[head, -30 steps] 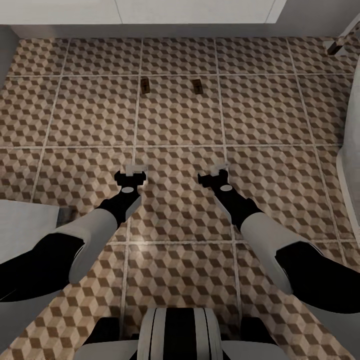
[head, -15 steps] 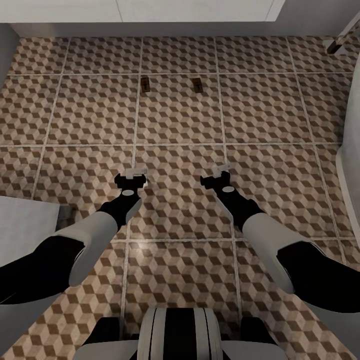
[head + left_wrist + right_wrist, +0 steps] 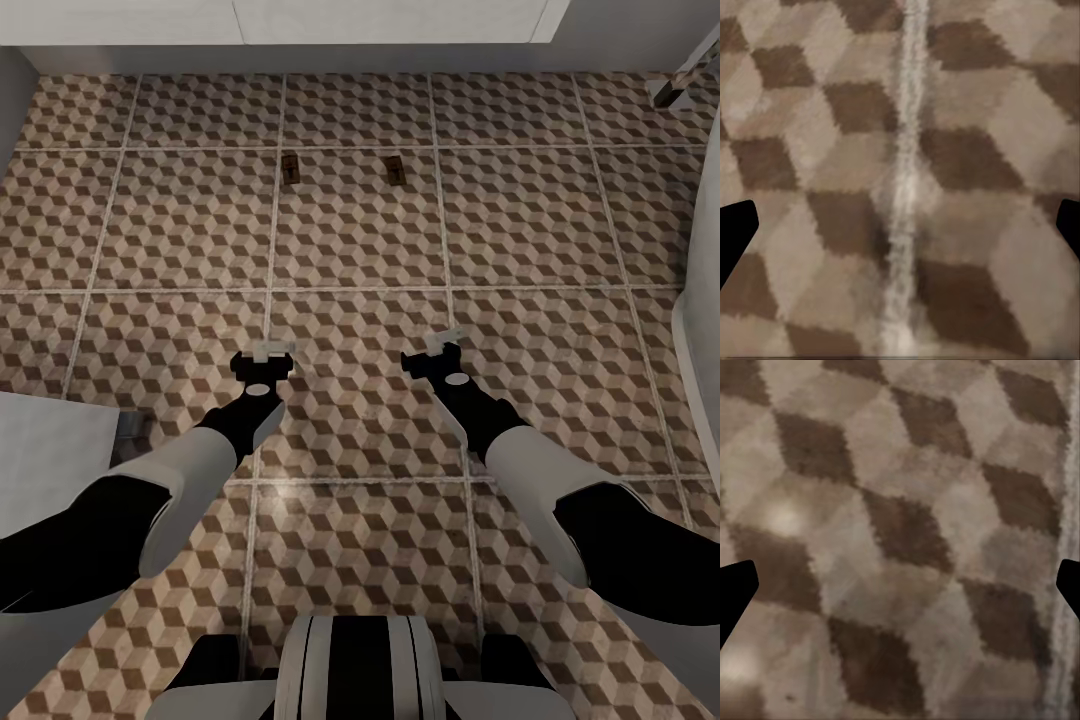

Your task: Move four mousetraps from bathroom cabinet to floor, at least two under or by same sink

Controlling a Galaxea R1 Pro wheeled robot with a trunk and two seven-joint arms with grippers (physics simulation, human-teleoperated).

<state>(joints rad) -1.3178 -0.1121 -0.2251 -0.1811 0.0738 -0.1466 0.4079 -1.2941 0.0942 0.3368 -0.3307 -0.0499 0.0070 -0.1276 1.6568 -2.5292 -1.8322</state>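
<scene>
The bathroom floor (image 3: pixel 360 250) is laid in large square tiles printed with a matte cube pattern of brown, beige and off-white rhombi, divided by pale grout lines. Two mousetraps lie flat on it, both just short of the grout line that runs across the far part of the floor and near the white vanity base (image 3: pixel 300 25) at the far wall. The left mousetrap (image 3: pixel 291 169) is a small dark-brown wooden rectangle with a thin grey metal strip down its middle; the right mousetrap (image 3: pixel 396 171) has the same shape and make, and sits apart from the first on the same tile row. No writing or label can be read on either.

Both traps lie well ahead of the grippers, about a full tile row beyond them. The left gripper (image 3: pixel 267 351) hangs over a grout line, its black body ending in pale fingertips; in the left wrist view its dark fingers (image 3: pixel 736 236) sit at the opposite edges of the picture, spread wide with bare tile and a blurred grout seam between them. The right gripper (image 3: pixel 440 345) hangs over plain tile, and its fingers (image 3: pixel 736 596) are likewise spread wide with nothing held.

A curved white fixture edge (image 3: pixel 700 330) borders the floor on the robot's right.
</scene>
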